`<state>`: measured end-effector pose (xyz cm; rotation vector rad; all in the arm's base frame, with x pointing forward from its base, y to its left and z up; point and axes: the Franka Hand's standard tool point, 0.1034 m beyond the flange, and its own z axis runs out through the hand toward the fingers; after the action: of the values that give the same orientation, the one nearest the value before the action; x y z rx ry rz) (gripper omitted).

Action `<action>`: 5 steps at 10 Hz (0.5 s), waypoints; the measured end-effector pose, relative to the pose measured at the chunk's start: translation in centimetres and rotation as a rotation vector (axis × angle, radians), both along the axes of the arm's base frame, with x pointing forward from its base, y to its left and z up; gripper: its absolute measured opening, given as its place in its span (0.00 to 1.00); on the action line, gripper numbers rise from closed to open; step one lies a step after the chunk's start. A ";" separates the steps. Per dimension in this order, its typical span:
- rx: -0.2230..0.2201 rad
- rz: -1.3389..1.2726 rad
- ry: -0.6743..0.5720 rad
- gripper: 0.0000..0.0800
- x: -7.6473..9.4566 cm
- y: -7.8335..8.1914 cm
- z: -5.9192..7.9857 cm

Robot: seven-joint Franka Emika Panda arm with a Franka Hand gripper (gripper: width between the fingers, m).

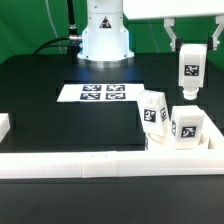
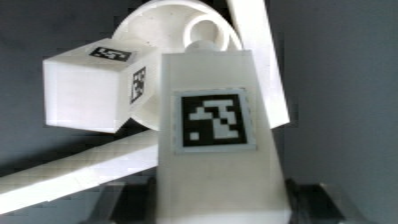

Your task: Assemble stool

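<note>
My gripper (image 1: 189, 52) is at the exterior view's upper right, shut on a white stool leg (image 1: 188, 72) with a black-and-white tag, which hangs upright above the table. In the wrist view this held leg (image 2: 217, 120) fills the middle, between my dark fingers (image 2: 132, 200). Two more tagged legs (image 1: 153, 110) (image 1: 185, 126) stand below it near the rail corner. One of them shows in the wrist view (image 2: 89, 88). A curved white part (image 2: 169, 25), apparently the round seat, shows behind the held leg. I can make the seat out in the exterior view.
The marker board (image 1: 100, 93) lies flat mid-table in front of the robot base (image 1: 105, 40). Long white border rails (image 1: 90, 162) run along the front and turn up at the exterior view's right (image 1: 210, 140). A rail also shows in the wrist view (image 2: 63, 168).
</note>
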<state>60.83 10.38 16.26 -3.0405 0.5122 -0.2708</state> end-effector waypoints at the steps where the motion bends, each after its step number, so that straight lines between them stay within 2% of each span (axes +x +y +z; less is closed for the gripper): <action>1: 0.000 0.002 -0.031 0.42 0.3 0.2 0.0; 2: 0.001 -0.003 -0.083 0.42 0.5 0.5 0.0; 3: 0.002 -0.005 -0.113 0.42 0.2 1.0 -0.7; 5: 0.003 0.000 -0.115 0.42 0.5 2.5 -1.9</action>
<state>61.30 12.88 14.37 -2.9995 0.5040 -0.4415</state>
